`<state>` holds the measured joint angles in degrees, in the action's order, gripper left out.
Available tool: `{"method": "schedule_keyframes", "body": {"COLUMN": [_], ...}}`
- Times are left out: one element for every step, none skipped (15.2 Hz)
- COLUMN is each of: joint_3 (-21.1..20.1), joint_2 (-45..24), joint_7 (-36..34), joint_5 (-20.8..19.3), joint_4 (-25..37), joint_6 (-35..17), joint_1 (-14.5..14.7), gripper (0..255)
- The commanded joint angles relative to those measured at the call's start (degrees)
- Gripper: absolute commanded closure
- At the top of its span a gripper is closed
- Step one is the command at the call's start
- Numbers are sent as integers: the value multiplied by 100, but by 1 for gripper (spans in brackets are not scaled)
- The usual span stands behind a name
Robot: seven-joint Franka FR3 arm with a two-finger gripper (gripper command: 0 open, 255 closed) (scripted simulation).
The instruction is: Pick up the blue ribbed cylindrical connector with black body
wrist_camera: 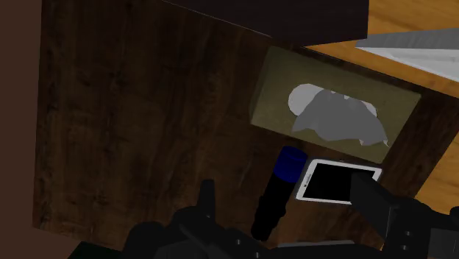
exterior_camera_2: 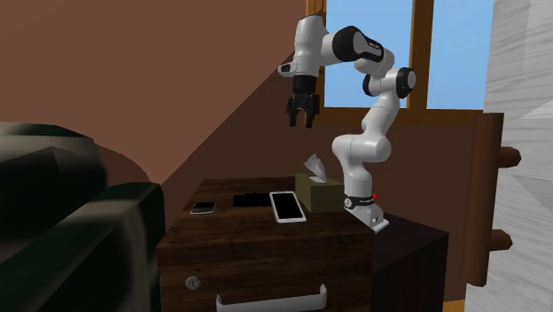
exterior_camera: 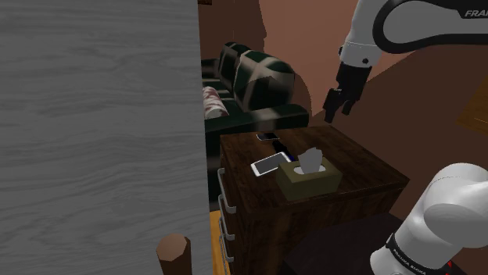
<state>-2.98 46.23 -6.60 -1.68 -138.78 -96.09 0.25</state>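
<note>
Shoulder view: I find the end effector hanging in the air well above the dark wooden table, touching nothing. Its two fingers stand spread apart. The wrist view confirms this: one black finger shows on either side, with nothing clasped between them.

The connector lies flat on the table top, a black body with a blue cap at one end. The blue end points toward the tissue box and sits just beside a corner of the white-edged phone. I cannot tell whether the two touch.

In the second exterior view the connector shows as a dark shape between that phone and a smaller phone nearer that view's left. The tissue box stands upright near the arm's base, with a tissue sticking up from its slot. Drawers run down the table's front.

In the shoulder view a dark green sofa stands beyond the table, and a grey panel takes up the left side.
</note>
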Motion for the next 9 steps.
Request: {"method": "schedule_keyframes", "body": {"joint_3": [0,-36,-71,-106,-141,-175,-210,-244,-276], "joint_2": [0,-141,-290,-446,-611,-782,-961,-1146,-1338], "joint_7": [0,-103,-204,-306,-407,-507,-607,-707,-807], "joint_5": [0,25,48,69,89,106,121,134,144], "joint_4": [0,-63,-119,-166,-205,-235,-257,-271,-276], "joint_6": [0,-191,-381,-572,-762,-951,-1139,-1325,-1509], "joint_1": [0,-22,-46,-69,-92,-117,-142,-168,-194], "gripper": [0,0,0,0,0,0,0,0,0]}}
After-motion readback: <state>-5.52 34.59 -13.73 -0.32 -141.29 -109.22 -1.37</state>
